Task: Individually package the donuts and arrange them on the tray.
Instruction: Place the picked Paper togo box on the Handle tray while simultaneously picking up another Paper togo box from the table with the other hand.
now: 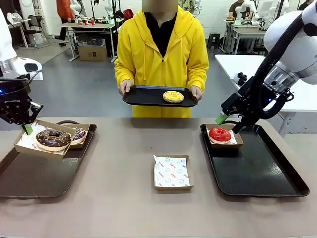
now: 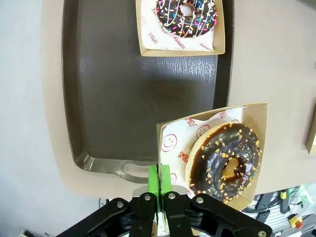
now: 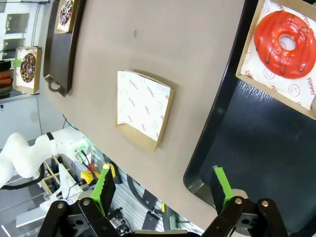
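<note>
Left gripper (image 2: 159, 178) tight on chocolate donut's box (image 2: 260, 123); right gripper (image 3: 162, 173) wide near red donut (image 3: 284, 43); empty box (image 3: 143, 108) between.

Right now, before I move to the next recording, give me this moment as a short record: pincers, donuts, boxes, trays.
left pincer: shut on the edge of the held box
chocolate donut: in the held box, by the left tray
sprinkled dark donut: boxed, on the left tray
right pincer: open, empty, near the right tray's far edge
red donut: boxed, on the right tray
yellow donut: unboxed, on the black tray the person holds
empty box: paper-lined, mid-table between the trays
</note>
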`<action>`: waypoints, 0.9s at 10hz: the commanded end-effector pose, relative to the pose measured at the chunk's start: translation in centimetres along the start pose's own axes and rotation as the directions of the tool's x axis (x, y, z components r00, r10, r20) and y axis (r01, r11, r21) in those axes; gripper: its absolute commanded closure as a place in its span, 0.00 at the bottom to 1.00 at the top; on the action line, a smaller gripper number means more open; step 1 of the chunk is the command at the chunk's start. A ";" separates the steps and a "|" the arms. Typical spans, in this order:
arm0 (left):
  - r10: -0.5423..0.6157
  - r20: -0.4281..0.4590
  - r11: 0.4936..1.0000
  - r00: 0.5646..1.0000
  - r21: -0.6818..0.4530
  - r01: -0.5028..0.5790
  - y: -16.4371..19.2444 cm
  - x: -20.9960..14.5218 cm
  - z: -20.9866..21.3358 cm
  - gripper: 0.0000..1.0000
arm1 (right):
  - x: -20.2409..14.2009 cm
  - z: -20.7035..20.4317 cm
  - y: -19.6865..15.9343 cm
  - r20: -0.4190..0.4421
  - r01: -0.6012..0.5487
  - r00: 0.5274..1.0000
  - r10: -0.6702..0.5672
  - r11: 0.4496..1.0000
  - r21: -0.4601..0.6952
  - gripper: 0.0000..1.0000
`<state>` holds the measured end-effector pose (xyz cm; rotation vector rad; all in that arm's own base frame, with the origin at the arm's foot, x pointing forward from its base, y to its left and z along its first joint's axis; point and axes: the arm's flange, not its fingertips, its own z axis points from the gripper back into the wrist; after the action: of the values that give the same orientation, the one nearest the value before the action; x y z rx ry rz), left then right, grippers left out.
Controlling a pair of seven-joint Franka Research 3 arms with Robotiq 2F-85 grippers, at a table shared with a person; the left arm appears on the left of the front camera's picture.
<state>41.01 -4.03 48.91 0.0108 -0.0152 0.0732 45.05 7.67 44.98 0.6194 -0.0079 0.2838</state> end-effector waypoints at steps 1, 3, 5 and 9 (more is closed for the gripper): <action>0.001 0.003 1.000 1.000 -0.005 -0.001 -0.3 0.0 0.5 0.99 | -0.2 0.4 0.2 0.004 -0.002 1.000 0.002 1.000 0.002 0.00; 0.001 0.003 1.000 1.000 -0.005 -0.001 -0.3 0.0 0.5 0.99 | -0.2 0.4 0.2 0.004 -0.002 1.000 0.002 1.000 0.002 0.00; 0.001 0.003 1.000 1.000 -0.005 -0.001 -0.3 0.0 0.5 0.99 | -0.2 0.4 0.2 0.004 -0.002 1.000 0.002 1.000 0.002 0.00; -0.068 -0.017 0.998 0.998 -0.019 0.067 2.2 0.8 -1.2 0.99 | 0.6 -1.8 4.2 -0.061 0.070 0.995 -0.085 0.973 -0.219 0.00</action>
<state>41.28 -3.39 48.38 0.0056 -0.0016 0.0427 44.71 9.32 45.27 0.5227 0.0179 0.2603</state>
